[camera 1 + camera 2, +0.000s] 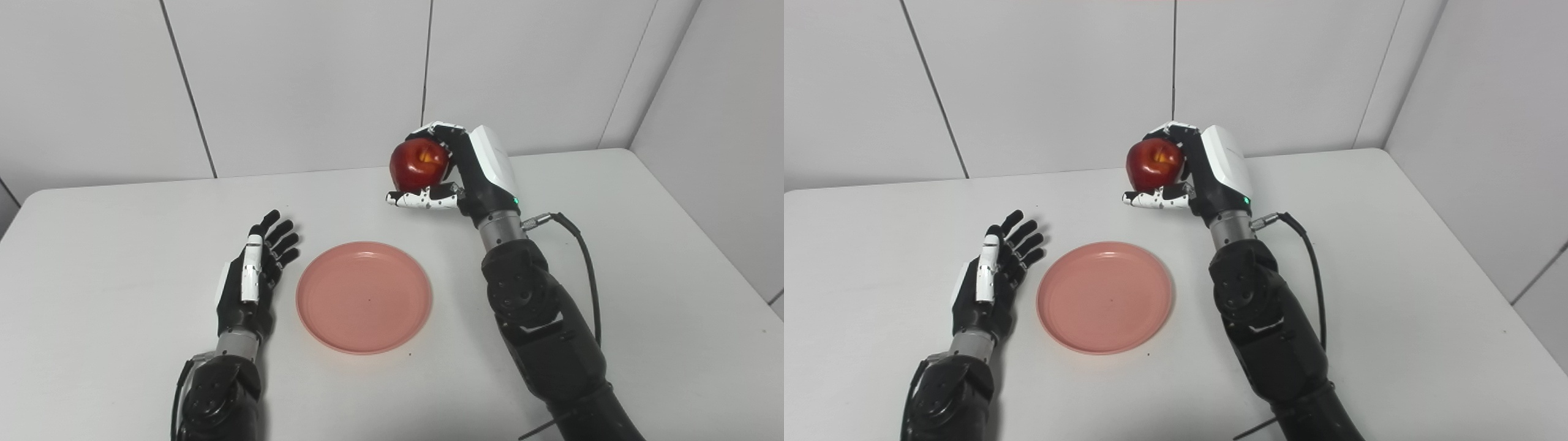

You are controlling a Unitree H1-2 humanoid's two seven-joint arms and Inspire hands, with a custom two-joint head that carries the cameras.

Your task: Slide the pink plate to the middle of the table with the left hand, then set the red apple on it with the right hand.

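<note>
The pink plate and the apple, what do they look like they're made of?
Pink plate: probably plastic, matte, uniformly coloured with soft moulded rings. Red apple: glossy skin with highlights and a yellowish patch; real or imitation can't be told.

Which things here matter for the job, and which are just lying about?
Job: pink plate; red apple, held in right robot hand; left robot hand, open beside plate.
Just there: table; black cable; wall panels.
</note>
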